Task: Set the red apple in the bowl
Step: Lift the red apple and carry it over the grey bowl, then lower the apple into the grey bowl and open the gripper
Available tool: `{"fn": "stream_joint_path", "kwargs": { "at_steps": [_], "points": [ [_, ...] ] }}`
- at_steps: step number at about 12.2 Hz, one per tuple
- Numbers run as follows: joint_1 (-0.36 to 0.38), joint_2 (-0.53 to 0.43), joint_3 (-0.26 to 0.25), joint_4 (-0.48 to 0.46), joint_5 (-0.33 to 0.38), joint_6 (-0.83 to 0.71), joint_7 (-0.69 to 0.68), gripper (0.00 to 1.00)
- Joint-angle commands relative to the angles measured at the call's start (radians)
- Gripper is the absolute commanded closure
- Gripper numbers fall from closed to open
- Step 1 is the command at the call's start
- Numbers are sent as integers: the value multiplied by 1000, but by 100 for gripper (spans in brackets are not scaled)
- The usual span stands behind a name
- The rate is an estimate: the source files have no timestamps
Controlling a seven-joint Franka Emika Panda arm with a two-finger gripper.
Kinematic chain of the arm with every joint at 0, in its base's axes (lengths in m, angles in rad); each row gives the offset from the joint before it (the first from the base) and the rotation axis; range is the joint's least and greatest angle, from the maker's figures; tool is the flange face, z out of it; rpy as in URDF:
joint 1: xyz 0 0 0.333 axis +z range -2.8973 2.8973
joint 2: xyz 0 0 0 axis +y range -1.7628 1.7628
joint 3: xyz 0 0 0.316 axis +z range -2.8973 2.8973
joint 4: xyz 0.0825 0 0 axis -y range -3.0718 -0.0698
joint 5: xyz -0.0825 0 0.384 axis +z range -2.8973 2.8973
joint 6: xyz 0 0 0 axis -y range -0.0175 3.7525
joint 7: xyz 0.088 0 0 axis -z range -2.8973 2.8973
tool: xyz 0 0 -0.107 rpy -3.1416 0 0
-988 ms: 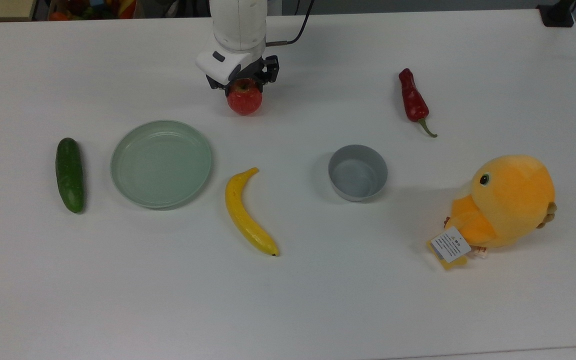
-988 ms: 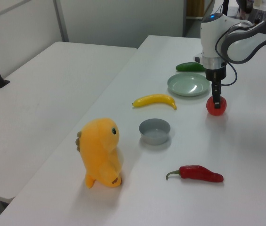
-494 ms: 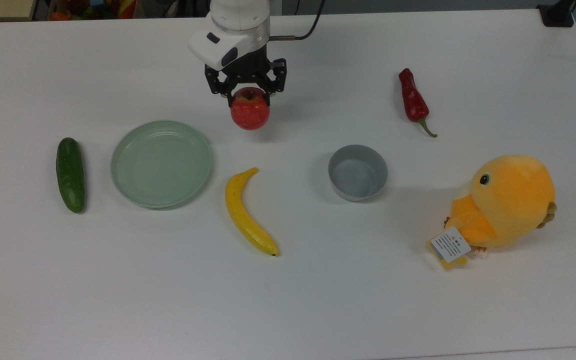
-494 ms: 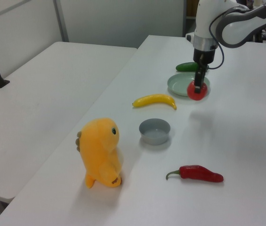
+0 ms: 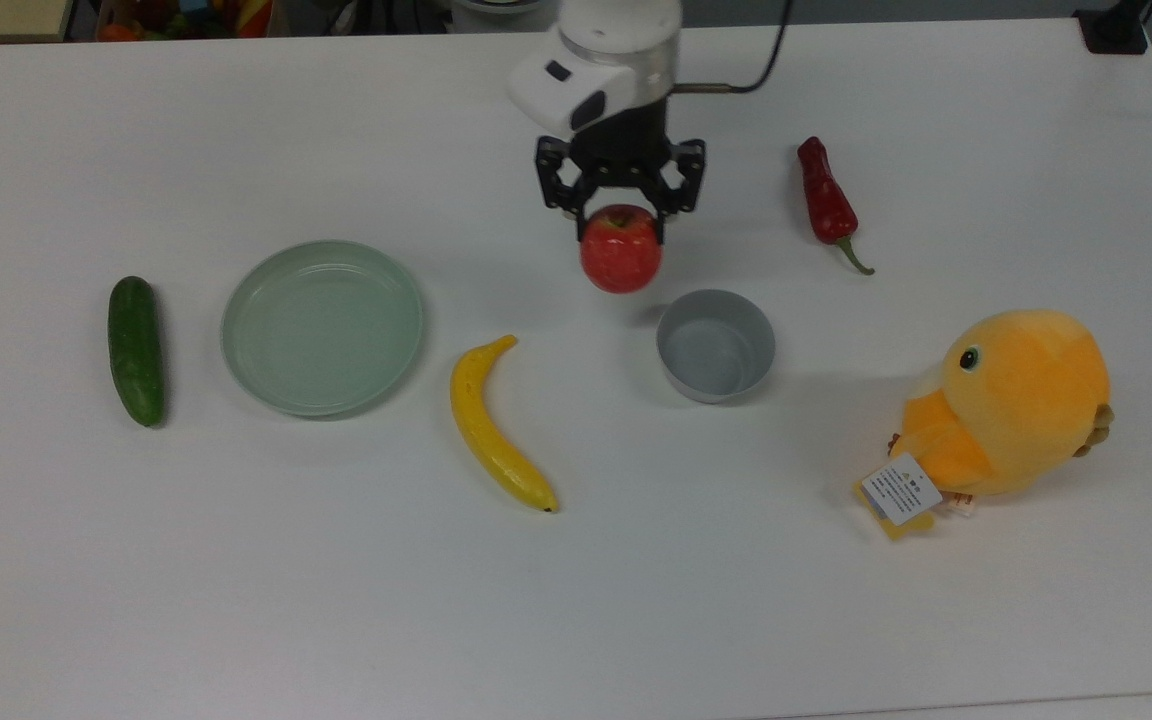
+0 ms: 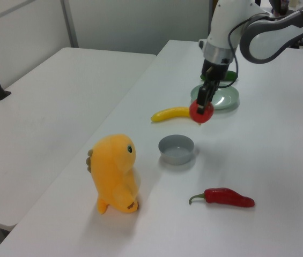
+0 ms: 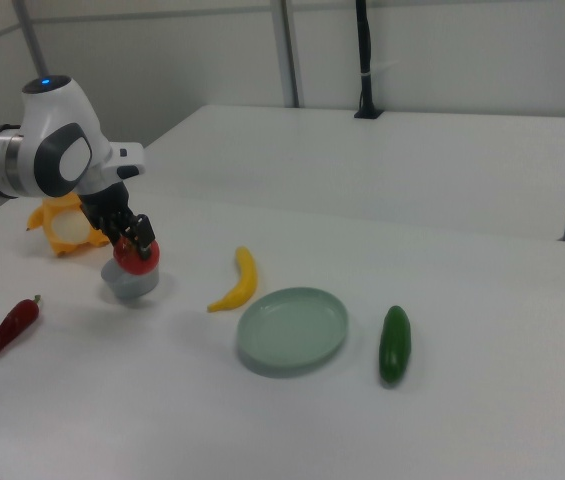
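My gripper (image 5: 621,232) is shut on the red apple (image 5: 621,260) and holds it in the air above the white table. In the top view the apple hangs just up and to the left of the grey bowl (image 5: 716,345), which stands upright with nothing in it. In the left view the apple (image 6: 201,111) hangs above and behind the bowl (image 6: 176,149), held by the gripper (image 6: 202,105). From the right view, the apple (image 7: 137,257) sits in front of the bowl (image 7: 132,282), partly covering its rim.
A pale-green plate (image 5: 322,326), a cucumber (image 5: 135,350) and a banana (image 5: 496,426) lie to the top view's left of the bowl. A dark-red chili pepper (image 5: 827,203) lies behind the bowl on the right, an orange plush bird (image 5: 1011,405) to its right.
The gripper has lifted the apple off the table and carried it toward the top view's right, from behind the plate to just beside the bowl.
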Motion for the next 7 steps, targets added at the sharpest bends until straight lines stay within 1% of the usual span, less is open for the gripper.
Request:
{"fn": "stream_joint_path", "kwargs": {
  "at_steps": [1,2,3,5,7],
  "points": [
    [1,149,39,147,8,7,74,52],
    [2,181,48,174,2,9,100,52],
    [8,200,54,182,-1,10,107,52],
    [31,203,59,179,-2,65,113,52],
    [33,203,61,179,-2,69,114,52]
  ]
}}
